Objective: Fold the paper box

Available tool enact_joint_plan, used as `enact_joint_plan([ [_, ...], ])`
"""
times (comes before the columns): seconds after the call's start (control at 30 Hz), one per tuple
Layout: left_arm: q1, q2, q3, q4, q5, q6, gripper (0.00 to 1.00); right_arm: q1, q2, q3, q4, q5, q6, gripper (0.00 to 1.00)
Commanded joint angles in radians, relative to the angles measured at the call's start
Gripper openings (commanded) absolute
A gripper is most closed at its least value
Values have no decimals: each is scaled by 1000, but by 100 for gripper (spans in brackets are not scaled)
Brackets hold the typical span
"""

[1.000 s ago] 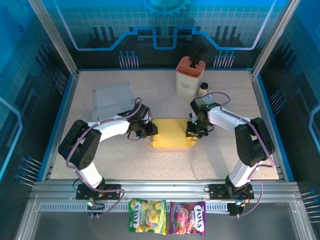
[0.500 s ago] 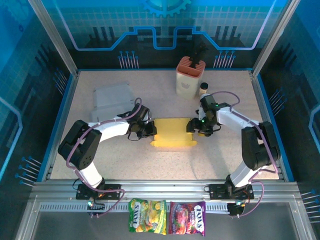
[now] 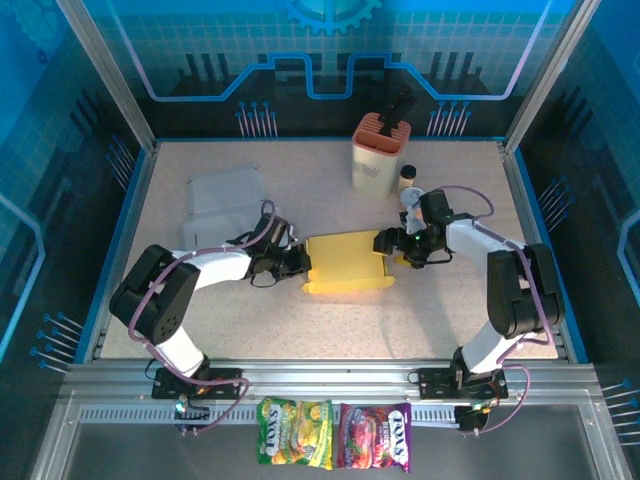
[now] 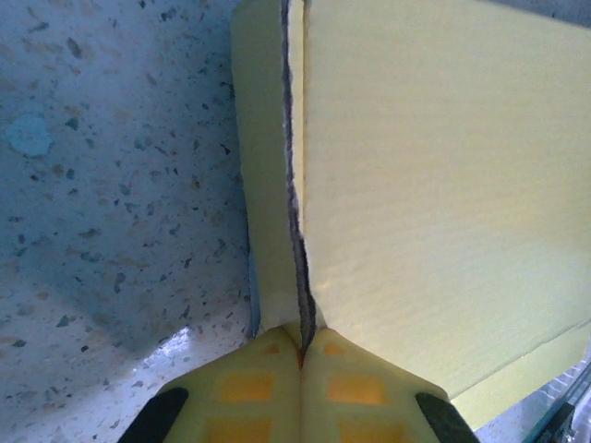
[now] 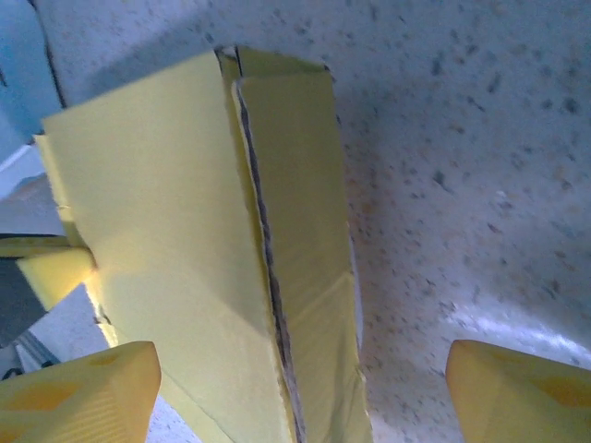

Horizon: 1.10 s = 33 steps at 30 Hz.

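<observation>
1. The paper box (image 3: 345, 262) lies near the middle of the bench (image 3: 450, 310), its long sides running from 9 to 3 o'clock. From the right wrist it looks half formed: a broad yellow panel leans over a narrower wall, with a dark seam between them.
2. My left end effector (image 3: 293, 262) sits at the box's 9 o'clock end. It is closed, and its pads (image 4: 249, 388) meet on the cardboard edge right where the seam runs in. I judge this to be a pinch on the box that serves as my anchor.
3. My right end effector (image 3: 390, 245) is at the 3 o'clock end with its jaws spread wide, gripping nothing. Its fingers (image 5: 78, 401) stand on either side of that end of the box.
4. I judge the step in hand to be shaping the 3 o'clock end. To do it well, I would hold the left pinch steady and bring the right side in along the crease, not across the panel. I would close on one layer only.
5. Pushing hard toward 9 o'clock could slide the box or split the seam, so I would press gently.
6. The holder (image 3: 380, 155) and the small bottle (image 3: 408, 178) stand at 12 o'clock from the right wrist. I would sweep away from them.
</observation>
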Motion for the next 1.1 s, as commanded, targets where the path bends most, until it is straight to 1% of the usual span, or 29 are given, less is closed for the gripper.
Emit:
enact_joint_plan([
  [0.0,13,7,-59,-52,-13,-16,3,-16,47,-8,66,-128,-18,82],
  [0.1,24,0,-81,-39,-10,-18,3,-6,73,-2,85,-173,-12,82],
  [0.2,35,-2,-97,-21,0,-25,3,7,92,-8,114,-210,3,79],
  [0.33,39,0,-105,-9,3,-28,4,30,100,-19,167,-248,49,72],
  [0.5,40,-1,-102,1,7,-27,6,52,91,-43,272,-295,163,62],
  [0.57,41,-13,-98,3,4,-26,7,52,86,-51,297,-301,210,58],
  [0.67,41,-59,-81,-13,-9,-6,14,52,70,-55,317,-304,274,52],
  [0.7,40,-78,-71,-25,-18,10,16,52,66,-80,325,-307,297,51],
  [0.87,37,-165,-21,-98,-50,114,27,42,43,-123,376,-307,432,40],
  [0.97,15,-250,-5,-113,-67,231,30,31,17,-134,387,-309,508,36],
  [1.03,-31,-326,-12,-81,-31,390,31,21,-7,-134,363,-312,560,34],
  [1.07,-74,-369,-17,-69,-10,506,32,13,-20,-134,347,-314,592,34],
])
